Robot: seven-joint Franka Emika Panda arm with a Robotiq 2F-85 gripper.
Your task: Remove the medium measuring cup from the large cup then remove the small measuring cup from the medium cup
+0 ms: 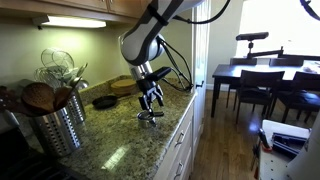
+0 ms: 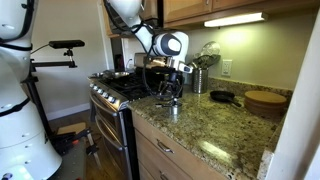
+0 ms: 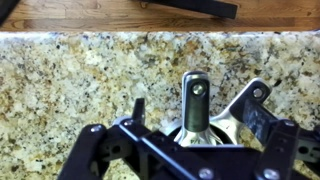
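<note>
Gripper (image 1: pixel 150 109) spread, straddling the nested cups (image 3: pixel 195 134) near the bench's front edge. Judged poised to lift an inner one out.

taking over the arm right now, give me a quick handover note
Gripper: open, low over the counter, with a finger on either side of a steel handle; not closed on it.
Cups: all in one spot right under the gripper. The wrist view shows only two handles and a bit of rim; the rest is hidden, so I cannot tell how they are nested.
Done: no cup shows set aside on the counter, so probably neither removal yet.
Left: both removals, in task order.
</note>
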